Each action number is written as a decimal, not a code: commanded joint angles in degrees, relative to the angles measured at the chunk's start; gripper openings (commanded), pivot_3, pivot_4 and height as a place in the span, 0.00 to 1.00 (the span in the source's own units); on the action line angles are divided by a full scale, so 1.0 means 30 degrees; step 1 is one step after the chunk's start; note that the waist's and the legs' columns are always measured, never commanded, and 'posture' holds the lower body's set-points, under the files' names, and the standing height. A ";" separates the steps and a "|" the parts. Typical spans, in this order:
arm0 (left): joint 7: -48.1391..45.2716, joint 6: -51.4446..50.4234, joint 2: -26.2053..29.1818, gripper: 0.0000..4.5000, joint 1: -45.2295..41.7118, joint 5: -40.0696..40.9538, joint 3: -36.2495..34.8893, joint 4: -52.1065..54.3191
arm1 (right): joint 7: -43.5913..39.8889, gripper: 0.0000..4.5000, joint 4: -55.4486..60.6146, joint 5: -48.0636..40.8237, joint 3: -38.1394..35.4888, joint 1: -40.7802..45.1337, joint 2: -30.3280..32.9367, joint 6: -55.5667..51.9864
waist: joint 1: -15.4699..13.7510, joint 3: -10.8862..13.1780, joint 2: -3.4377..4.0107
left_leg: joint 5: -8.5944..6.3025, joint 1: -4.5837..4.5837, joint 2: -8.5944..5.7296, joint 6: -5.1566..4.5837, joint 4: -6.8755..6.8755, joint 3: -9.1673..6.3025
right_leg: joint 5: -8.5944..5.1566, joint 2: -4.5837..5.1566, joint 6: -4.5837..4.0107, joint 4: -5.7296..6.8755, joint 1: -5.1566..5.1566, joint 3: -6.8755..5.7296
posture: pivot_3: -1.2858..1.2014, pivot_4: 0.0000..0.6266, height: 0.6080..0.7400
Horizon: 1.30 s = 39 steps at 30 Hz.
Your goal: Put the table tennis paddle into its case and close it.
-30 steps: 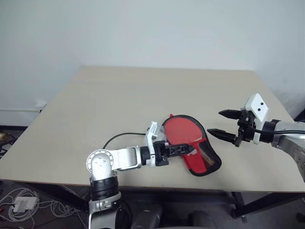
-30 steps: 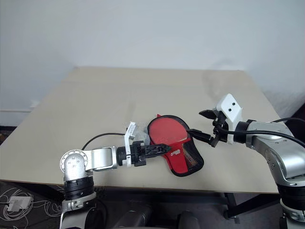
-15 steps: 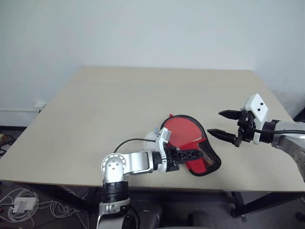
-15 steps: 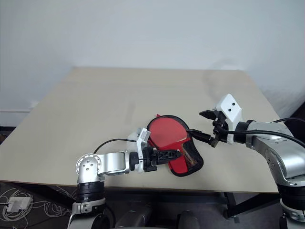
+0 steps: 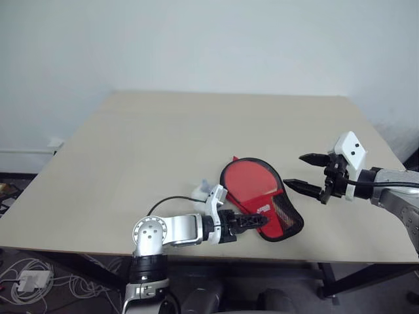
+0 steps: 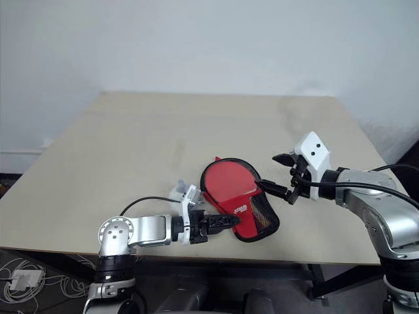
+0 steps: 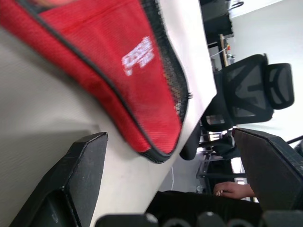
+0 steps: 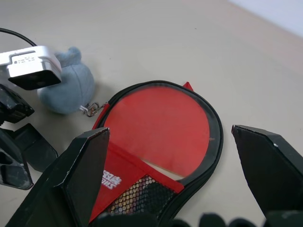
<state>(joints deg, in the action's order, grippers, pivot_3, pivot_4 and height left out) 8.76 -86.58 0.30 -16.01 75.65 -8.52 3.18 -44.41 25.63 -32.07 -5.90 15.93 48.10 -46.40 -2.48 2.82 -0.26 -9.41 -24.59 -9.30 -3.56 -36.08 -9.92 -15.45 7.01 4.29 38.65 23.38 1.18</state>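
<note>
Case point(image 5: 262, 199) on table point(image 5: 163, 144), between left claw point(image 5: 252, 221), right claw point(image 5: 308, 173)

Soft paddle-shaped case point(image 5: 262, 196): red fabric, black edging, white logo print, black mesh panel. Table tennis paddle point(image 8: 163, 125) inside: red rubber face. Small plush keychain point(image 8: 66, 87): pale blue-grey, with silver metal clasp. Flat wooden table point(image 5: 170, 137): light beige, plain. Both grippers: black fingers point(image 5: 313, 157) on white housings.
</note>
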 commanded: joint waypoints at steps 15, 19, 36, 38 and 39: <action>-0.0712 0.1801 -0.1831 1.00 -0.0771 -0.2886 -0.0366 -0.3242 | 0.0523 0.99 0.0923 -0.0585 -0.0604 0.0052 -0.0222 0.0102 | -0.0017 -0.0041 0.0058 | -0.0001 0.0001 0.0000 -0.0003 -0.0002 0.0009 | -0.0003 0.0062 0.0000 -0.0006 -0.0047 -0.0075 | 0.52 0.00 0.75; -0.0126 0.1756 -0.2448 1.00 -0.1189 -0.3266 -0.0775 -0.3395 | -0.0386 0.99 0.0901 -0.0598 -0.0756 -0.0218 0.0494 0.0349 | -0.0025 -0.0042 0.0059 | -0.0001 -0.0001 0.0001 -0.0004 -0.0002 0.0013 | -0.0005 0.0082 0.0002 -0.0008 -0.0055 -0.0098 | 0.52 0.00 0.75; 0.1052 0.1043 -0.2988 1.00 -0.1595 -0.3927 -0.2222 -0.3794 | -0.6214 0.99 -0.1503 0.2027 0.0664 -0.1205 0.4337 0.4944 | 0.0065 -0.0039 0.0049 | -0.0045 -0.0008 0.0050 -0.0074 -0.0025 0.0188 | -0.0019 0.0372 0.0038 -0.0019 -0.0157 -0.0412 | 0.52 0.00 0.75; 0.1372 0.1200 -0.3146 1.00 -0.1593 -0.4185 -0.2492 -0.4141 | -0.6375 0.99 -0.1557 0.2086 0.0701 -0.0968 0.4330 0.5012 | 0.0077 -0.0040 0.0051 | -0.0045 -0.0006 0.0065 -0.0074 -0.0024 0.0209 | -0.0019 0.0382 0.0038 -0.0019 -0.0158 -0.0423 | 0.52 0.00 0.75; 0.1649 0.1364 -0.3284 1.00 -0.1567 -0.4252 -0.2760 -0.4366 | -0.6431 0.99 -0.1562 0.2127 0.0705 -0.0913 0.4326 0.5051 | 0.0076 -0.0041 0.0050 | -0.0046 -0.0006 0.0085 -0.0075 -0.0024 0.0232 | -0.0019 0.0392 0.0038 -0.0019 -0.0160 -0.0439 | 0.52 0.00 0.75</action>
<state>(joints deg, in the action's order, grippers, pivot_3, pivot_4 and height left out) 9.93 -83.90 -8.89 -22.03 66.43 -14.40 -6.50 -63.19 20.71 -26.04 -2.86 11.45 60.31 -32.54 -2.25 2.69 -0.11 -9.55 -24.60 -8.94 -3.79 -36.15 -9.09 -15.51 8.25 4.40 38.60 22.87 -0.23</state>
